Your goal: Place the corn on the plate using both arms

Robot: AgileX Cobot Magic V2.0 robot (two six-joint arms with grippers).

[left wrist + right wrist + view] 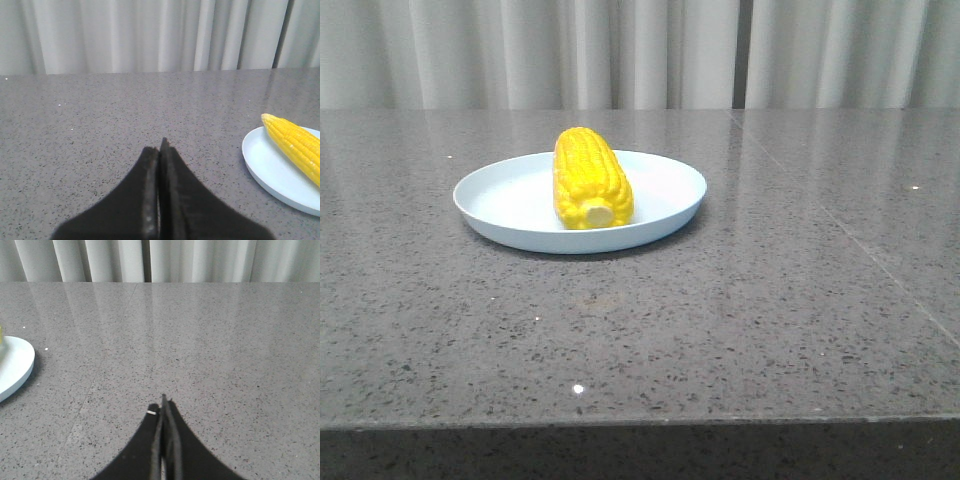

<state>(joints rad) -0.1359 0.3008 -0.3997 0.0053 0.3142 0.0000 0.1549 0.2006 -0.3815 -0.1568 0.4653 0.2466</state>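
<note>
The yellow corn lies on the pale blue plate near the middle of the grey table, its pale stub end toward the camera. In the left wrist view the corn and plate sit off to one side, well apart from my left gripper, whose black jaws are pressed together with nothing between them. In the right wrist view only the plate's edge shows, far from my right gripper, which is also shut and holds nothing. Neither gripper appears in the front view.
The speckled grey stone tabletop stretches around the plate, with its front edge close to the camera. Pale curtains hang behind the table's far edge.
</note>
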